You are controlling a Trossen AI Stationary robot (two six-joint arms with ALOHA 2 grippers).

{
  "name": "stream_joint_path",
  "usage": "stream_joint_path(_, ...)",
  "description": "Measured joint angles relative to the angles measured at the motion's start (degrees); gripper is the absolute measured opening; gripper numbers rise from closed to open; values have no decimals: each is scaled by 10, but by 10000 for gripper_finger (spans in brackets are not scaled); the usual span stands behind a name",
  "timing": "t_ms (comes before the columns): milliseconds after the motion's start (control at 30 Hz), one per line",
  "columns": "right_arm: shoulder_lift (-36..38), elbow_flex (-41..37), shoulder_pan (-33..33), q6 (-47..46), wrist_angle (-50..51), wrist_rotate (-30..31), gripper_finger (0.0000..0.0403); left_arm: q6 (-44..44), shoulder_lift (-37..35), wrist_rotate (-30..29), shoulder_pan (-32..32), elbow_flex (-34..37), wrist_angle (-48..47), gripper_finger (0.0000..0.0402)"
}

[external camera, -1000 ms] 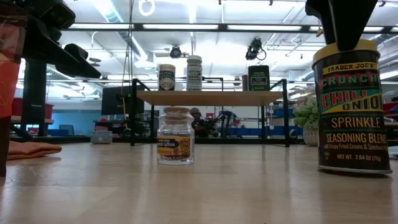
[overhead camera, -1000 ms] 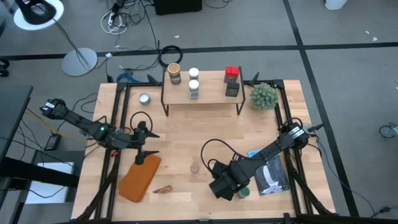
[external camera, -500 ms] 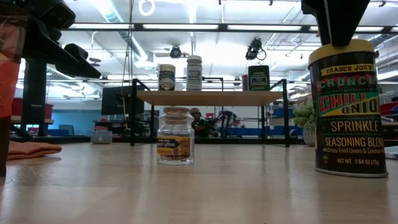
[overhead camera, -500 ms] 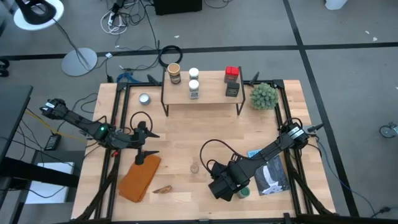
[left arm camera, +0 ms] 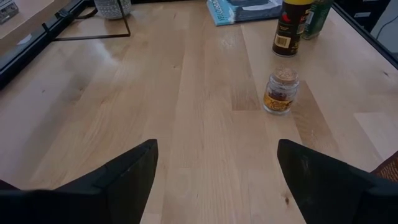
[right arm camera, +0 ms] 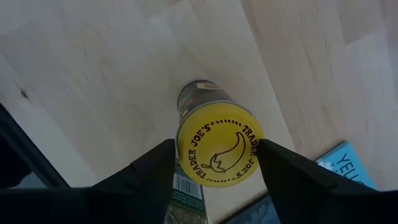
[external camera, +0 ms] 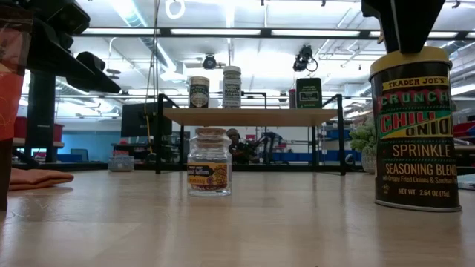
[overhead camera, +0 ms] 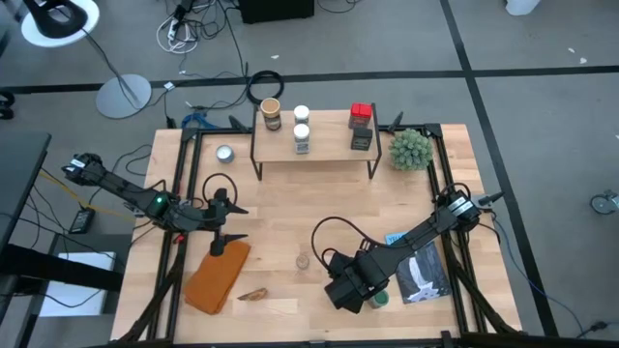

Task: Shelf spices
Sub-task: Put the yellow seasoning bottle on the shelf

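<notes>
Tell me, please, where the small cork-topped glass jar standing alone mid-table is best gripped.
I'd grip the cork-topped jar around its round glass body, below the cork, coming from above: it stands upright with bare table all round it.

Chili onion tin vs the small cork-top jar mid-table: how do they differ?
The chili onion tin is opaque and dark with a yellow lid; the cork-top jar is clear glass showing its contents under a tan top. In the low view the tin is far taller, but it stands nearer the camera. The right gripper straddles the tin's lid; nothing is near the jar. Both stand upright on the table, not yet shelved.
</notes>
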State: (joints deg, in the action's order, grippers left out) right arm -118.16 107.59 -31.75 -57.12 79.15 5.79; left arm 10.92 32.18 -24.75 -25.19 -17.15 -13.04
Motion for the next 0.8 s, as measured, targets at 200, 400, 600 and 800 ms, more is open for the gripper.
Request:
stream_joint_path(200,1,0,0,-3,0,-11,254,0,0,0,0,0,0,335)
stream_joint_path(400,1,0,0,-2,4,-11,324,-1,0,0,0,0,0,335)
stream_joint_path(600,2,0,0,-13,4,-11,392,-2,0,0,0,0,0,335)
stream_joint_path(800,8,1,2,-74,9,-11,381,-2,0,0,0,0,0,335)
